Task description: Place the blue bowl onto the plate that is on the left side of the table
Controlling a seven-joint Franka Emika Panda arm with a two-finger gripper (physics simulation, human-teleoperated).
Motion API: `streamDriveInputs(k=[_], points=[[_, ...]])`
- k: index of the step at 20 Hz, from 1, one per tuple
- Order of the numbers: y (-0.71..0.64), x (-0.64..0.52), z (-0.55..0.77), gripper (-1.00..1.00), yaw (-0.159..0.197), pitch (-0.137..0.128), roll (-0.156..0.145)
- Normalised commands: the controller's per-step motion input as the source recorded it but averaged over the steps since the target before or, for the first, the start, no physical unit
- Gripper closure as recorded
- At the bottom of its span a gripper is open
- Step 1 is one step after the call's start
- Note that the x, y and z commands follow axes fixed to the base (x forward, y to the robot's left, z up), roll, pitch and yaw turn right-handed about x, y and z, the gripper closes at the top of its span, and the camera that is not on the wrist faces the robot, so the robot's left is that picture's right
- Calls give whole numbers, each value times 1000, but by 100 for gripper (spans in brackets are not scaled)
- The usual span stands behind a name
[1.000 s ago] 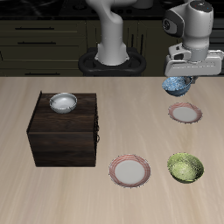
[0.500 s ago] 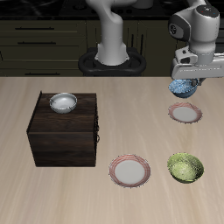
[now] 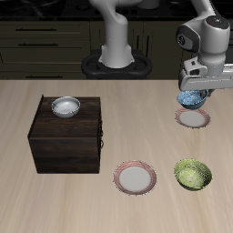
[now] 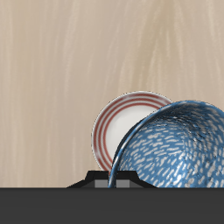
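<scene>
The blue bowl, blue-and-white speckled, hangs in my gripper, which is shut on its rim. It is held just above the small pinkish-red rimmed plate on the right side of the table, a little toward the back of it. In the wrist view the bowl fills much of the frame and overlaps part of the plate below it. The fingertips themselves are partly hidden by the bowl.
A dark wooden cabinet holds a plain white-grey bowl on its top. A larger pink-rimmed plate and a green bowl lie near the table's front edge.
My gripper has carried the blue bowl forward and down, from behind the plate to just above it.
</scene>
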Motion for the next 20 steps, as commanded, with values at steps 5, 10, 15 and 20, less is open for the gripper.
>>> streamDriveInputs(k=[5,10,15,20], points=[[56,-39,-296,100,12,39,1],[38,-18,-286,100,32,23,0],[-4,30,-155,100,30,9,-5],[-16,44,-6,-100,-5,-4,13]])
